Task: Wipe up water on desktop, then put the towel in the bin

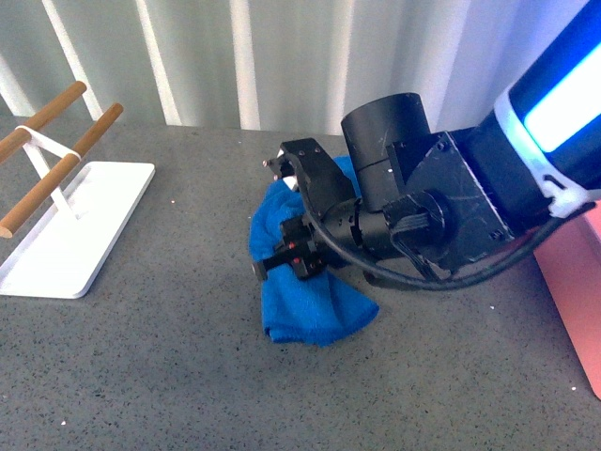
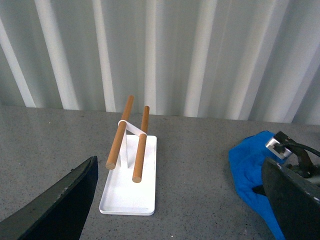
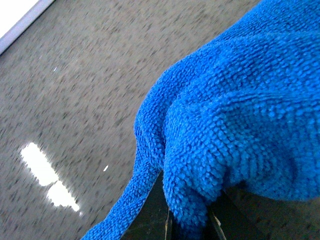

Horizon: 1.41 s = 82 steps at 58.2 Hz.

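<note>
The blue towel [image 1: 305, 301] lies bunched on the dark grey speckled desktop [image 1: 169, 366] in the front view, under my right arm. My right gripper [image 1: 286, 202] is shut on the towel; in the right wrist view the cloth [image 3: 235, 115] covers the right of the frame and is pinched between the jaws at the gripper [image 3: 189, 225]. The towel also shows in the left wrist view [image 2: 250, 170]. My left gripper [image 2: 180, 220] is open and empty above the desktop, its fingers [image 2: 55, 205] wide apart. The pink bin [image 1: 575, 282] stands at the right edge, partly hidden by my arm.
A white tray-shaped rack base [image 1: 75, 235] with two wooden rods [image 1: 61, 164] stands at the left; it also shows in the left wrist view [image 2: 131, 180]. A corrugated pale wall [image 1: 235, 56] runs behind the desktop. A bright glare spot [image 3: 47, 175] shows on the desktop.
</note>
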Available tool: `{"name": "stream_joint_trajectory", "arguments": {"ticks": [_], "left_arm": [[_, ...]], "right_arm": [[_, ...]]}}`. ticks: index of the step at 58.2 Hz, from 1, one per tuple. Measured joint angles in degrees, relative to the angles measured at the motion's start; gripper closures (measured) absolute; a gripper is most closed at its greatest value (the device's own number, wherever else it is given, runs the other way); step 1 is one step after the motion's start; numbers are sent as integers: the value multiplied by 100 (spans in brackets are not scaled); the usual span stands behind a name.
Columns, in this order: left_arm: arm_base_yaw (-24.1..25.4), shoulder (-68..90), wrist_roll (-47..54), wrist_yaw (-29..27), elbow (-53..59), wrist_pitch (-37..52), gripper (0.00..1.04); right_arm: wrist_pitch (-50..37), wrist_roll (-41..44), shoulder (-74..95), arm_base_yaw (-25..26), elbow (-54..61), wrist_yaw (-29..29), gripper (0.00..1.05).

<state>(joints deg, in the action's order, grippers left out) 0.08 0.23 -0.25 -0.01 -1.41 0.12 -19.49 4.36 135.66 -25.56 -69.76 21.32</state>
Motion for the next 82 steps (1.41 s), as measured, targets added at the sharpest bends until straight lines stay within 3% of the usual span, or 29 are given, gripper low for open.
{"name": "stream_joint_trajectory", "arguments": {"ticks": [20, 59, 82], "left_arm": [[0, 0, 0, 2, 0, 0, 7], [0, 0, 0, 0, 0, 0, 7], [0, 0, 0, 2, 0, 0, 7]], "right_arm": [[208, 999, -1078, 485, 1676, -46, 99], [1257, 2870, -2337, 2229, 2328, -234, 99], [1150, 2828, -2623, 2094, 1655, -566, 99]]}}
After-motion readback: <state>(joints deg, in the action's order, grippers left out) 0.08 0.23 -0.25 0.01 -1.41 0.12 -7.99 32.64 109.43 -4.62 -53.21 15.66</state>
